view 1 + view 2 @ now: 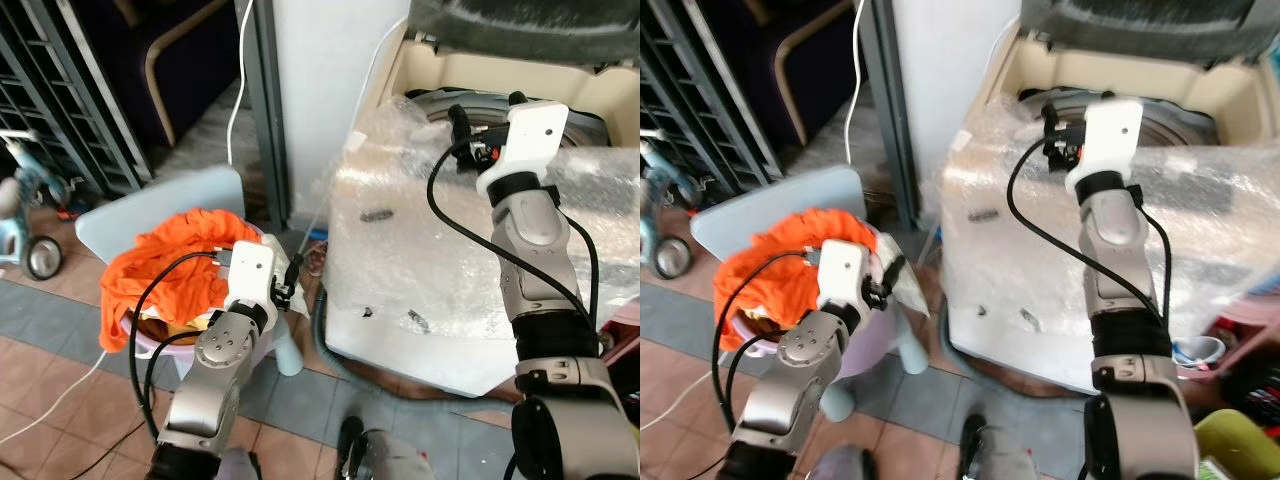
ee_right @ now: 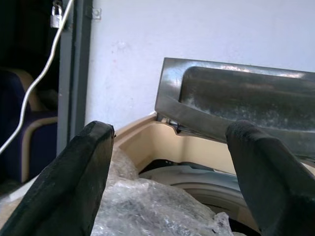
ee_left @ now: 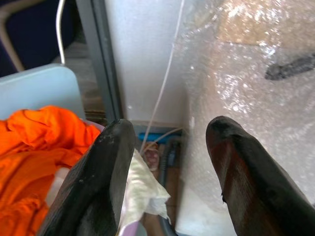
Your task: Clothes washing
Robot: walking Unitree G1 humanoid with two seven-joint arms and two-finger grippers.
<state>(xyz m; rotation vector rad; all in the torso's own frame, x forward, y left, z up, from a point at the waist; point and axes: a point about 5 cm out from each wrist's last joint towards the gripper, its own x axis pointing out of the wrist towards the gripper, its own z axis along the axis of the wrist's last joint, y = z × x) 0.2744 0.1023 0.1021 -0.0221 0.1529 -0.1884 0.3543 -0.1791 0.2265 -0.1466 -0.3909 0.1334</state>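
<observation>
Orange clothes (image 1: 170, 265) are heaped in a lavender basket (image 1: 160, 352) on a light blue chair to my left. My left gripper (image 1: 293, 283) hovers at the basket's right rim, open and empty; its wrist view looks past the orange clothes (image 3: 34, 147) and a pale cloth (image 3: 140, 187). A top-loading washing machine (image 1: 430, 260) wrapped in bubble wrap stands on the right with its grey lid (image 2: 236, 98) raised. My right gripper (image 1: 488, 110) is held above the machine's top beside the drum opening (image 1: 440, 105), open with nothing between its fingers (image 2: 74, 177).
The chair's light blue back (image 1: 150, 195) stands behind the basket. A child's tricycle (image 1: 25, 220) and a metal grille (image 1: 60, 90) are at the far left. A white cable (image 1: 240, 90) hangs by the grey door frame. A grey hose (image 1: 400, 385) lies under the machine.
</observation>
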